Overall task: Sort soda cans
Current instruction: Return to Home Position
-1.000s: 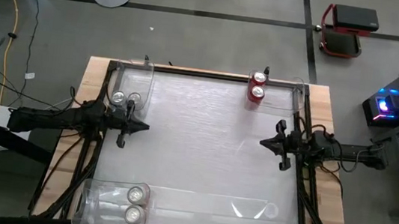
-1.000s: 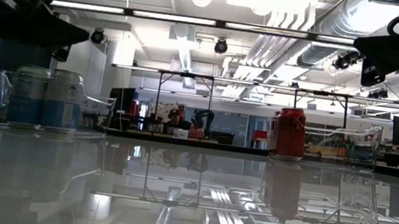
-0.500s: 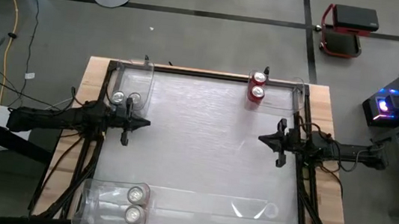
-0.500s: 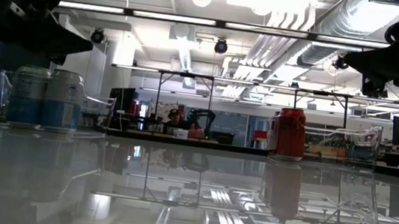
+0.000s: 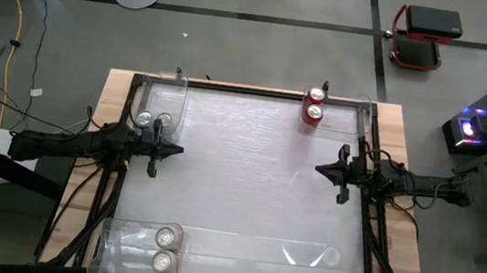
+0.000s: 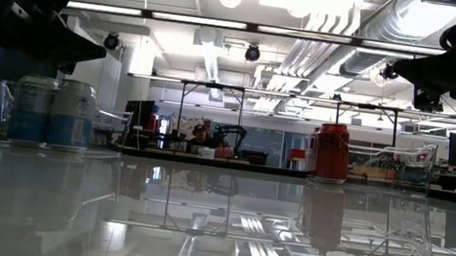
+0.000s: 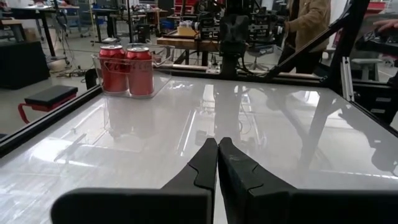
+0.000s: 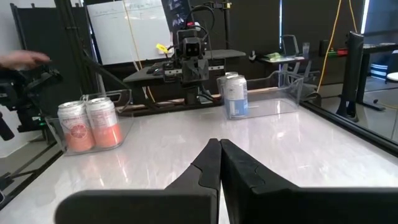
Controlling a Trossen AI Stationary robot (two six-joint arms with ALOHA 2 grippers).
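Homing is best finished with both arms kept level and away from the plastic bins (image 5: pixel 348 121). The left gripper (image 7: pixel 217 142) and right gripper (image 8: pixel 219 143) are seen pinched fully closed, nothing held. Red soda cans (image 5: pixel 314 108) are binned at 1 o'clock, bluish soda cans (image 5: pixel 145 120) at 10 o'clock.

You're looking at two red cans (image 7: pixel 140 71) with silver tops, two pale blue-and-white cans (image 8: pixel 236 96), and two white cans (image 8: pixel 102 124) with pink-orange fronts. The bins (image 8: pixel 286 99) are clear. Your worktop (image 5: pixel 248 174) is glossy white with a light wood border. The left tool (image 7: pixel 217 142) and right tool (image 8: pixel 219 143) are black.
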